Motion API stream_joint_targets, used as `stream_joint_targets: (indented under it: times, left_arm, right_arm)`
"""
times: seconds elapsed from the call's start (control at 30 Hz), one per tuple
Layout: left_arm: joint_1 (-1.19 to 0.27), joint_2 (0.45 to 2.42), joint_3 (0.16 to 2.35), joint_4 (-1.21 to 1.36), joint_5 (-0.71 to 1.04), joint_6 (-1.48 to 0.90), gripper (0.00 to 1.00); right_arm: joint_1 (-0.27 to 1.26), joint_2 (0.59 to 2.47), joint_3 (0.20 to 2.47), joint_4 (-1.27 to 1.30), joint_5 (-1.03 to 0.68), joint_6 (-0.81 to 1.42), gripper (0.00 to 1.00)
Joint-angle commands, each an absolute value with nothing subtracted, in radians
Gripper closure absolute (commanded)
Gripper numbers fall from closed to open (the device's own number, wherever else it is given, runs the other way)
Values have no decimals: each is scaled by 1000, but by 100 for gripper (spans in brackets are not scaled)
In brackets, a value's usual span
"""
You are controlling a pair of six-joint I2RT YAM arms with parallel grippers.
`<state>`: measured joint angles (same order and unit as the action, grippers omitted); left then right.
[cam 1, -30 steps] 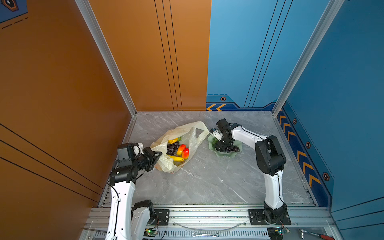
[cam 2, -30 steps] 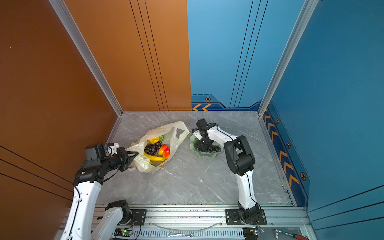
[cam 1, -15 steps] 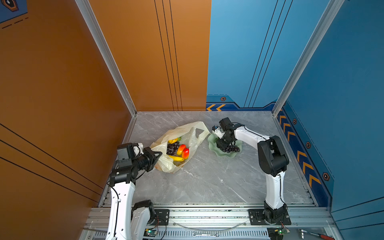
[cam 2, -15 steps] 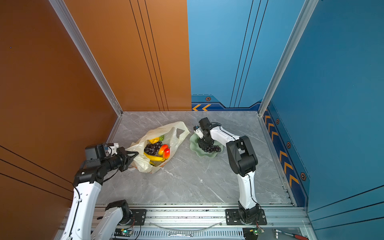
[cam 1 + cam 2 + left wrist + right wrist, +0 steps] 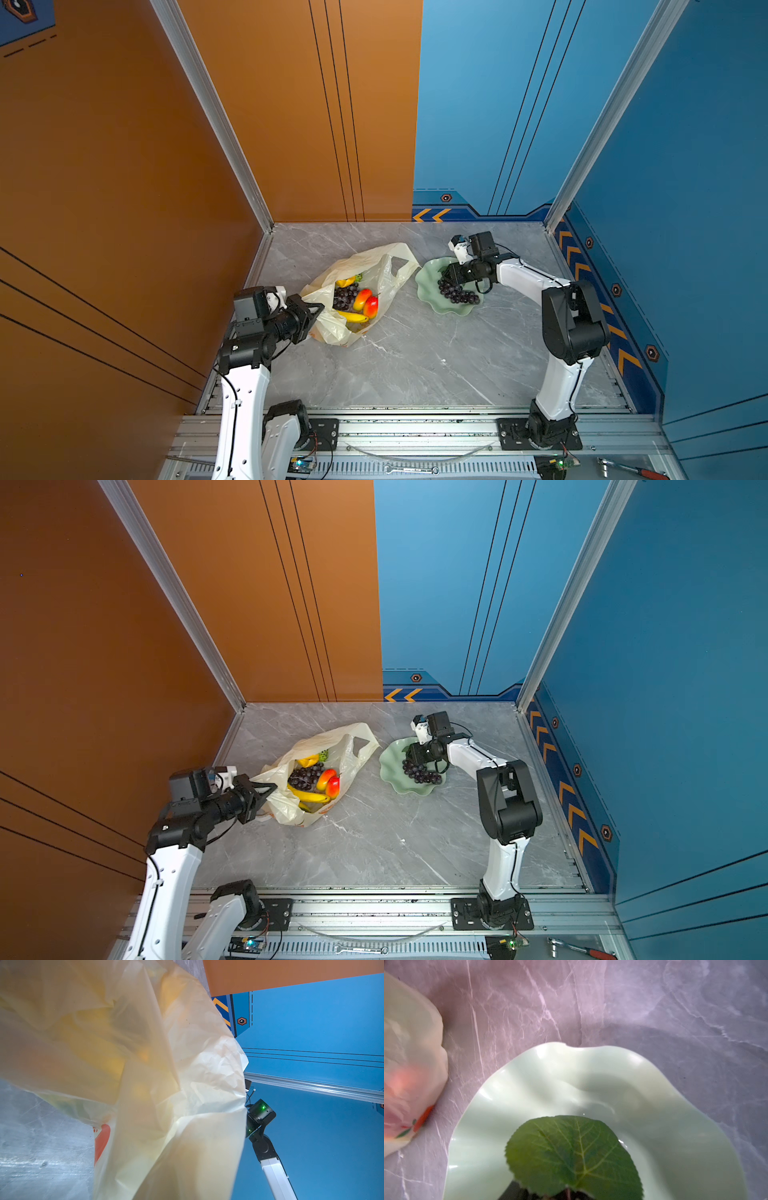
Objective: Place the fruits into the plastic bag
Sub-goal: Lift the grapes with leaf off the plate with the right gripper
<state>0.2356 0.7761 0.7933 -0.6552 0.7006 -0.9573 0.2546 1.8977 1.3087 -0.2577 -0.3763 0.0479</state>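
Note:
The plastic bag [image 5: 376, 259] [image 5: 332, 737] lies open on the marble floor. It holds fruits: a grape cluster [image 5: 344, 296], red-yellow mango pieces [image 5: 366, 302] and a banana bunch [image 5: 354, 317]. My left gripper [image 5: 313, 309] [image 5: 266, 789] is shut on the bag's near rim, and the bag's film [image 5: 145, 1084] fills the left wrist view. Another grape cluster [image 5: 458, 291] [image 5: 422, 773] lies on the pale green dish [image 5: 428, 282]. My right gripper [image 5: 449, 276] is down at its stem end. Its leaf [image 5: 571, 1153] hides the jaws in the right wrist view.
The wavy dish rim [image 5: 675, 1126] lies close beside the bag [image 5: 409, 1064]. Orange and blue walls enclose the floor on three sides. A wrench [image 5: 411, 470] and a red-handled tool [image 5: 636, 469] lie by the front rail.
My right gripper has moved right and toward the back over the dish, to the stem end of the grape cluster and its jaws have narrowed. The left arm and the bag have not moved.

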Motion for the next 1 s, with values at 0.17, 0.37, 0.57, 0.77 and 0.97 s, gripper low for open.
stream_joint_targets:
  times: [0.17,0.37,0.57,0.77,0.97]
  left_arm:
    - [236,756,805,-683,695,-940,100]
    - [236,752,805,-688,692,-939,100]
    - [236,744,796,-692,691,-936,100]
    - [236,747,802,-692,693,-933,100]
    - [237,745,800,-692,696,-931,100]
  right_arm:
    - [243,1859,1276,-166,-456,130,68]
    - [242,1840,1252,-112,-461,145,79]
    - [247,1818,1241,-94,-453,147,81]
    - [252,1739,1227,-91,-430,128,81]
    - [247,1642,1209,-106,-439,124,81]
